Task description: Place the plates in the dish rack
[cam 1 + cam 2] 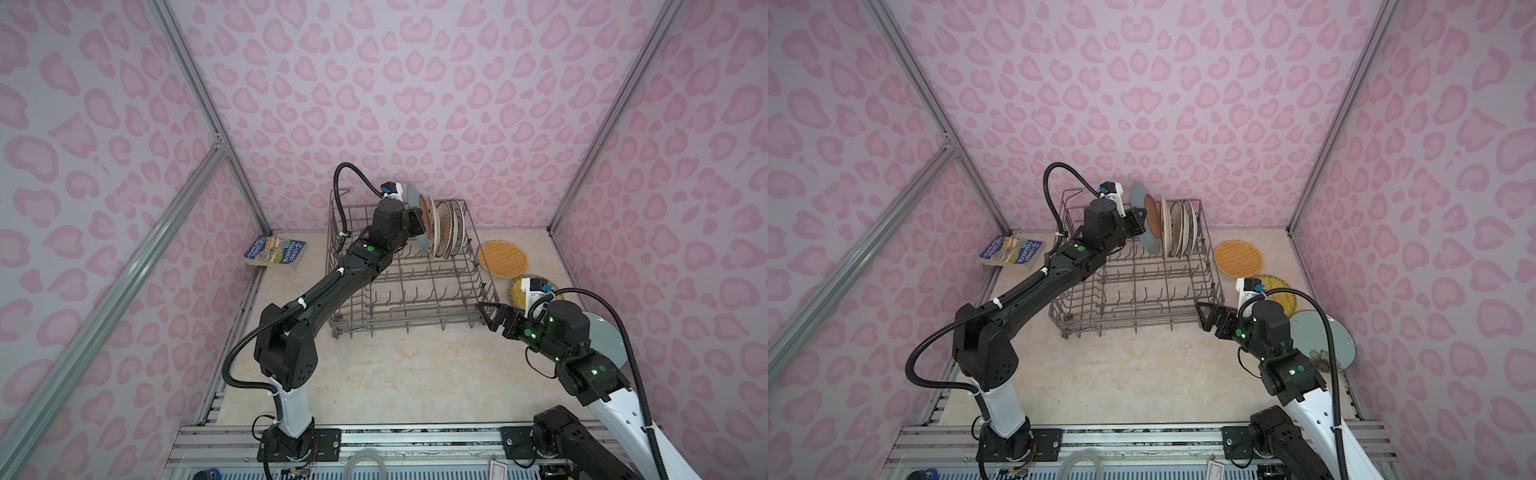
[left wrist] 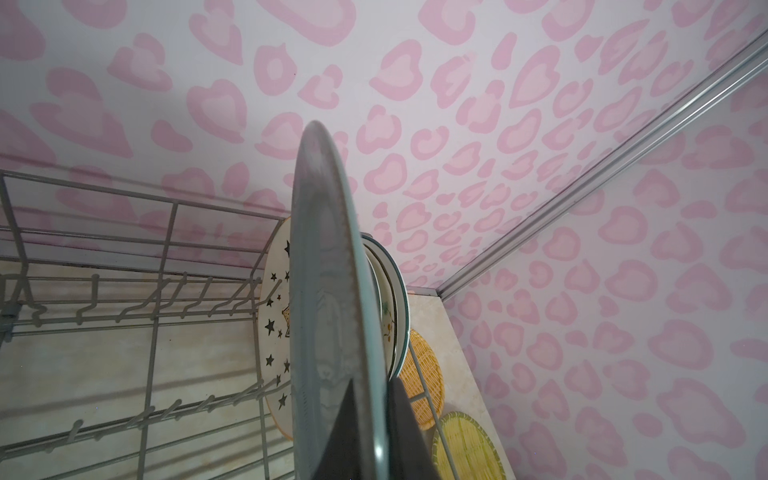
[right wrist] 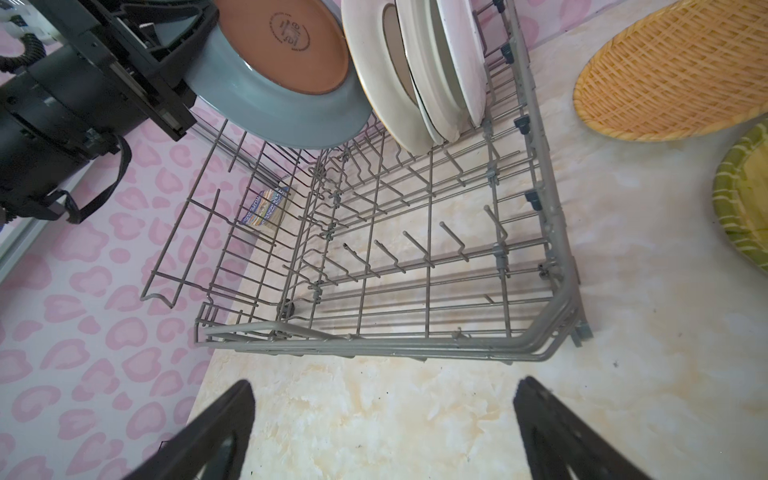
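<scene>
The grey wire dish rack [image 1: 411, 291] [image 1: 1133, 295] stands mid-table. My left gripper [image 2: 376, 382] [image 1: 419, 226] is shut on the rim of a grey-blue plate [image 2: 324, 270] [image 3: 270, 112]. It holds the plate upright over the rack's far right corner, beside four plates standing in the tines: a starred one [image 2: 274, 316] and three other white ones [image 1: 455, 224]. An orange woven plate [image 1: 502, 257], a yellow woven plate [image 1: 1277, 289] and a pale blue-green plate [image 1: 1316, 336] lie on the table right of the rack. My right gripper [image 3: 384, 399] [image 1: 492, 316] hangs open and empty at the rack's near right corner.
A blue paperback book [image 1: 274, 251] lies by the left wall, left of the rack. Pink-patterned walls close in the back and both sides. The right arm covers part of the yellow and the blue-green plates.
</scene>
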